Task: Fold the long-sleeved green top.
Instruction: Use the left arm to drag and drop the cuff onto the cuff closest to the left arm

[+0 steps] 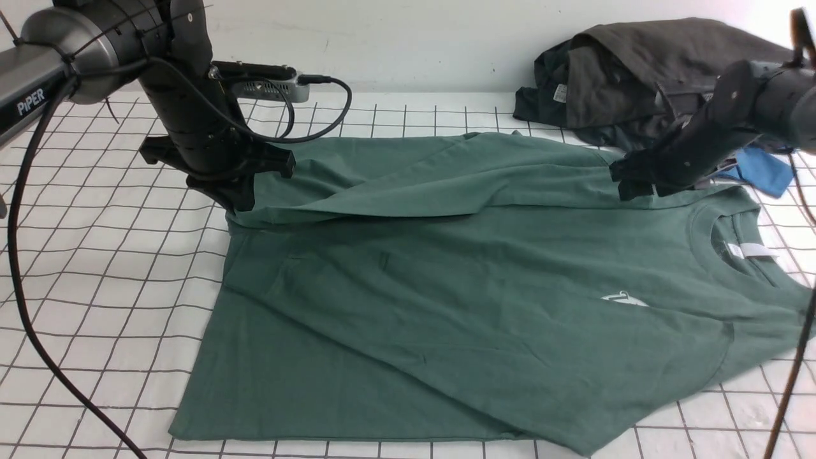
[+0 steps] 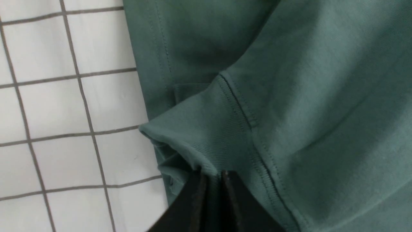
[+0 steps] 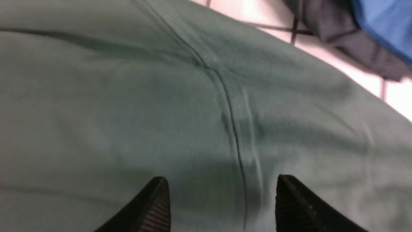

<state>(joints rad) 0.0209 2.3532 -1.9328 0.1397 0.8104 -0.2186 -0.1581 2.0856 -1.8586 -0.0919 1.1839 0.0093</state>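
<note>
Our left gripper is clamped on the ribbed cuff of the green long-sleeved top, which lies spread on the grid-lined table, collar toward our right, one sleeve folded across its far edge. Our right gripper hovers with jaws apart over the shoulder seam.

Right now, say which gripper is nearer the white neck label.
Right. The right gripper hovers over the shoulder near the neck label; the left gripper pinches a cuff at the hem end.
</note>
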